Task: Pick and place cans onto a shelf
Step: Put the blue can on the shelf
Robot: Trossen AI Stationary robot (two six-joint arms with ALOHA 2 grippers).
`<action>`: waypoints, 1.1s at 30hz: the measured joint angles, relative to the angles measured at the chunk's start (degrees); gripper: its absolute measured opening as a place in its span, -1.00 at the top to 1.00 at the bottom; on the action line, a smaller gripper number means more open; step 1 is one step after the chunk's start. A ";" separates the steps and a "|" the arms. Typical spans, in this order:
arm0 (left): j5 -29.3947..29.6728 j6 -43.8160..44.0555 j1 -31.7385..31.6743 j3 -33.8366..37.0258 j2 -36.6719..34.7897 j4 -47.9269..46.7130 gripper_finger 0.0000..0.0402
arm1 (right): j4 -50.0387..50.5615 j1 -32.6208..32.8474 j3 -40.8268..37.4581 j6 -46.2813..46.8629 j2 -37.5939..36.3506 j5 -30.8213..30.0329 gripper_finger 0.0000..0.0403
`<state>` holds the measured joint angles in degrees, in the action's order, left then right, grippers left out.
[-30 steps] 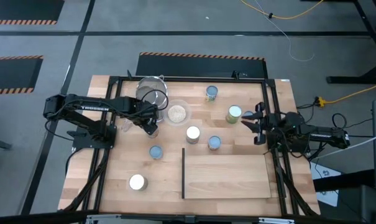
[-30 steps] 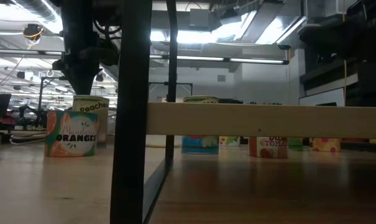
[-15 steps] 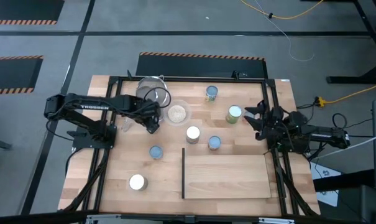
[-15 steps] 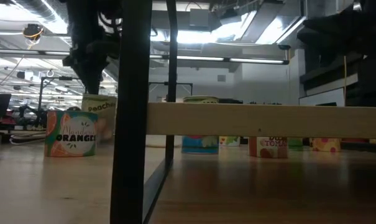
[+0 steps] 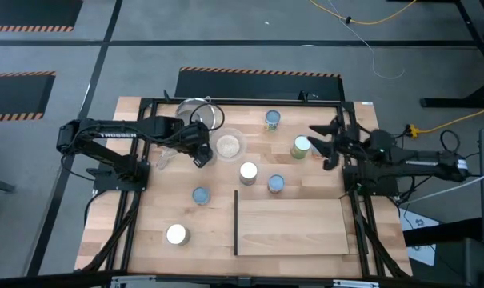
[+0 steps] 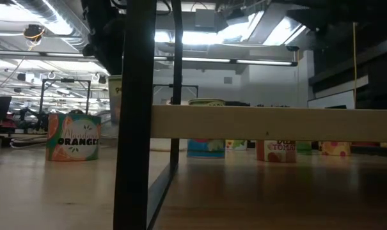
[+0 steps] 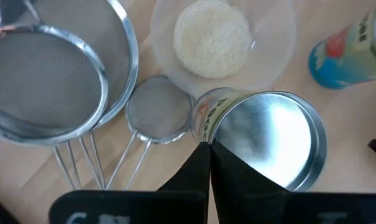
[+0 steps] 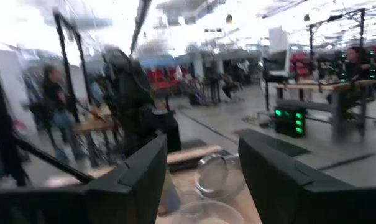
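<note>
— Looking down from above, I see my left claw (image 5: pixel 200 158) between the strainers (image 5: pixel 195 114) and the glass bowl of grains (image 5: pixel 228 145). What has it got?

— From the left wrist camera its fingers (image 7: pixel 203 168) are pinched tight together on the rim of a shiny-topped can (image 7: pixel 268 146) with a green label. In the low view that can (image 6: pixel 115 99) hangs clear of the table (image 5: pixel 146 232), above the orange-labelled can (image 6: pixel 73 137).

— And my right claw (image 5: pixel 323 146)?

— It's partly open with nothing in it, hovering at the right side of the table just beside the green-sided can (image 5: pixel 302 146). I can't tell whether it touches.

— Where do the other cans sit?

— One blue-topped can (image 5: pixel 272 119) is near the far edge, a white-topped one (image 5: pixel 248 171) and another blue one (image 5: pixel 276 183) stand just beyond the shelf (image 5: pixel 294 226). A blue one (image 5: pixel 200 195) sits left of the shelf's dark upright edge, and a white one (image 5: pixel 176 234) is near the front left.

— Is anything on the shelf?

— No cans are on it yet.
</note>
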<state>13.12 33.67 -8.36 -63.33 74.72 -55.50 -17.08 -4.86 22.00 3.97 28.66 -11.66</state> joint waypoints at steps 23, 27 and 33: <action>-0.13 -1.39 0.00 -0.11 -0.04 7.14 1.00 | 24.55 -4.49 46.59 -10.76 57.18 13.47 -0.01; -0.15 -1.39 0.00 -0.11 -0.04 7.85 1.00 | 26.33 -4.50 49.42 -12.79 59.20 17.11 -0.01; -0.14 -1.39 0.00 -0.11 -0.04 10.17 1.00 | 23.70 -4.48 51.23 -8.10 61.64 17.51 -0.01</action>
<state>12.99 32.27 -8.36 -63.44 74.67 -45.32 6.62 -9.34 73.23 -4.13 90.31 5.85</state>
